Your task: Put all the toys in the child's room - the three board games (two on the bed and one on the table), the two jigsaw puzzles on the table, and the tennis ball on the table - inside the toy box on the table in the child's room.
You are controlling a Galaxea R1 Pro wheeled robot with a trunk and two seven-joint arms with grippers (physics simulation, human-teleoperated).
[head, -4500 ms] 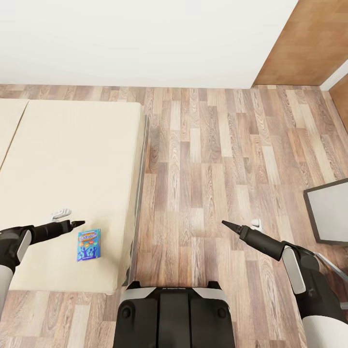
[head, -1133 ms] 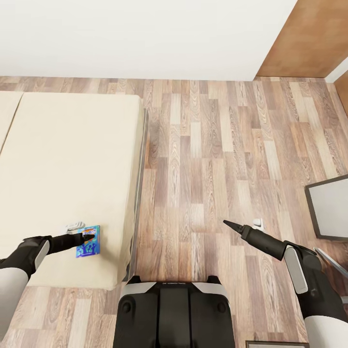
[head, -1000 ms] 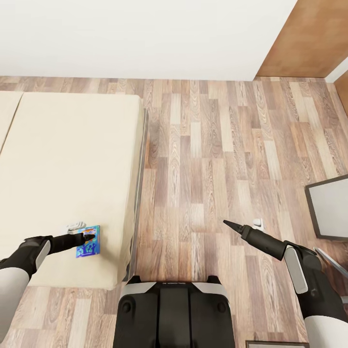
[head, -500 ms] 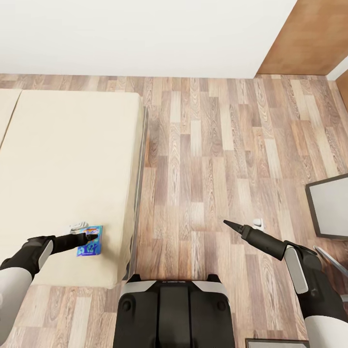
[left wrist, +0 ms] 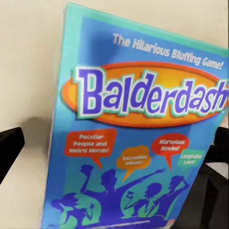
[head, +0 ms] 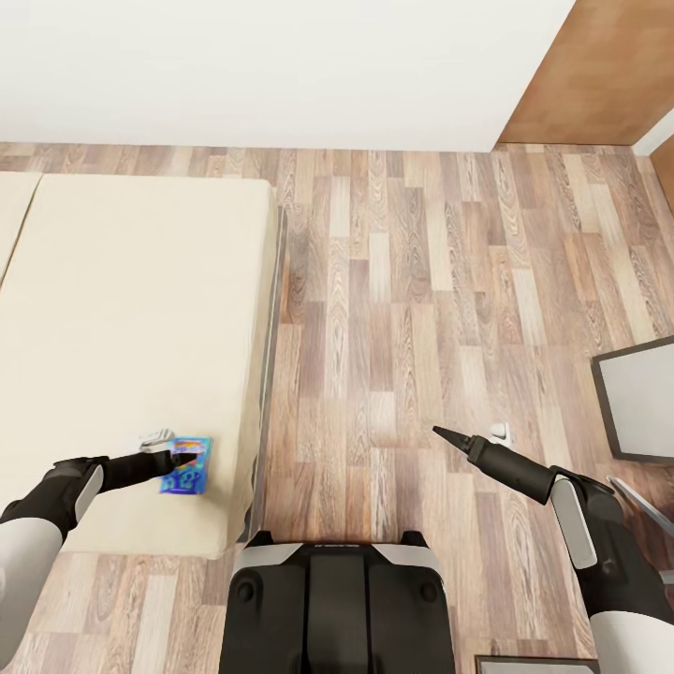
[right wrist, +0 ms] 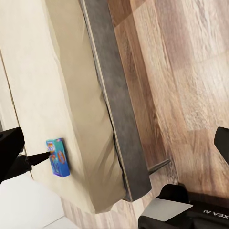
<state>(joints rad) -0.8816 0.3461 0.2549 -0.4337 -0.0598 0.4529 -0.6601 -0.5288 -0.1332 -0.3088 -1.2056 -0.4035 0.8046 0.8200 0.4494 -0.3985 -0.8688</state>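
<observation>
Head view: bed [head: 122,309] on plank floor [head: 421,281]; left end effector [head: 174,458] spread around board game [head: 187,465].

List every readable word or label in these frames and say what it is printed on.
On the blue board game lying on the bed:
"The Hilarious Bluffing Game!"
"Balderdash"
"Peculiar People and Weird Words!"
"Incredible Initials"
"Marvelous Movies!"
"Laughable Laws" (small, uncertain)
Fine print on the box's lower edge: too small to read.
On the robot base: partial mirrored lettering, unreadable.
</observation>
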